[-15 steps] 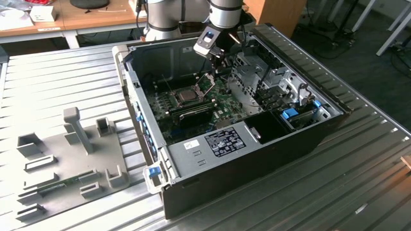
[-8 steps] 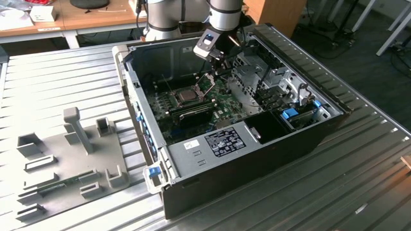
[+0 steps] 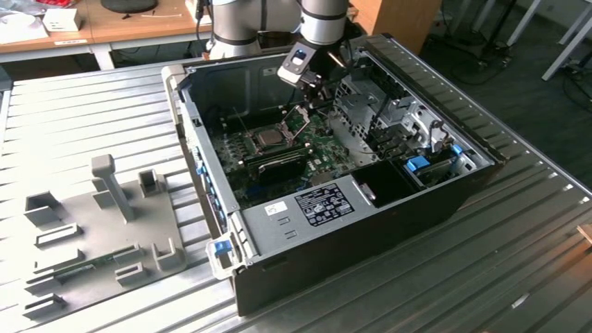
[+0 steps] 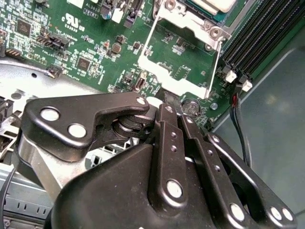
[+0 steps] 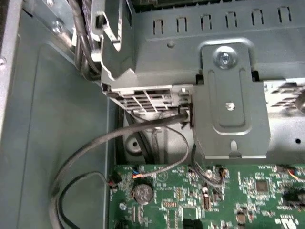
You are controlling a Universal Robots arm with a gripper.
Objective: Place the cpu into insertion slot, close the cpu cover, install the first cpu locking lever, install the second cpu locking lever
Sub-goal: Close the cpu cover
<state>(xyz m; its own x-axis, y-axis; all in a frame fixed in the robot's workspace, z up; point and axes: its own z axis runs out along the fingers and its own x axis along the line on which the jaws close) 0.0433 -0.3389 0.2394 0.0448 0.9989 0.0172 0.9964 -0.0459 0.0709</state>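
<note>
Within the case (image 3: 389, 229), the exterior view shows the cpu (image 3: 270, 139) seated. The second wrist view shows the gripper (image 4: 174, 108) pressed together at the raised cpu cover (image 4: 160, 71).

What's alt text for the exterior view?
A robot arm's gripper reaches into an open computer case on a ribbed metal table, close above the raised cpu cover. The cpu sits in the insertion slot beside it.

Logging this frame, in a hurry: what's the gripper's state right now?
Gripper: shut, tips at the edge of the open cpu cover; whether it pinches the cover cannot be told.
</note>
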